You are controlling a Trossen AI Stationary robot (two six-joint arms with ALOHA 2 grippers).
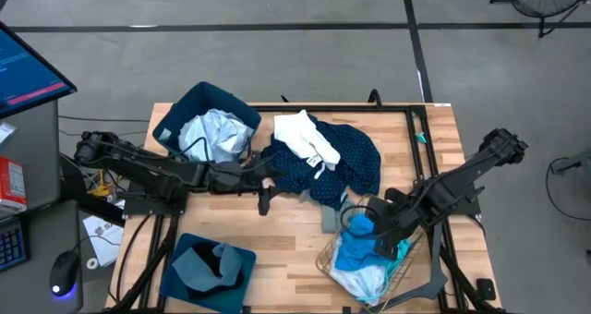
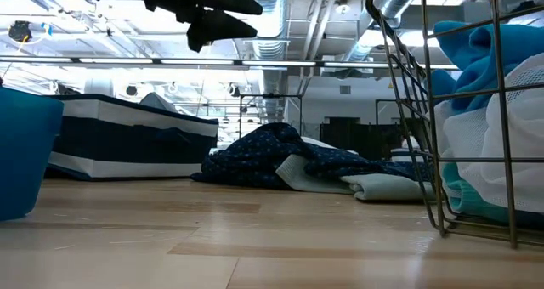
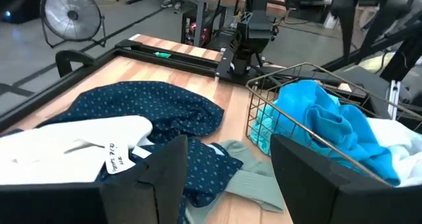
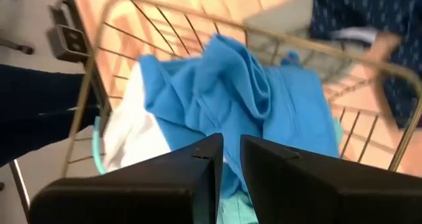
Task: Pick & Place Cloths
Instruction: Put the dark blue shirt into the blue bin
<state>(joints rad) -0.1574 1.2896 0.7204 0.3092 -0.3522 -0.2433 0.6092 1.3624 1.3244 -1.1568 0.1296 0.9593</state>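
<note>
right gripper (image 4: 227, 159) nearly closed over cyan cloth (image 1: 355, 249) in wire basket (image 1: 406, 263), counter's 5 o'clock; grip unclear, could snag mesh. left gripper (image 3: 224, 178) apart, empty, above navy dotted cloth (image 1: 346, 162) mid-counter.

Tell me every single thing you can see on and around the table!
Dotted cloth: one, navy with white dots, middle of the table.
White cloths: two, white, one lying on the dotted cloth, one in the wire basket.
Grey cloth: one, grey-green, beside the wire basket.
Bright blue cloth: one, cyan, in the wire basket.
Wire basket: one, metal, near right of the table.
Fabric bins: two, dark blue, one far left holding pale cloth, one near left holding grey cloth.
Table: one, light wood.
Left pincer: open, empty, above the table by the dotted cloth.
Right pincer: nearly shut, over the basket.
</note>
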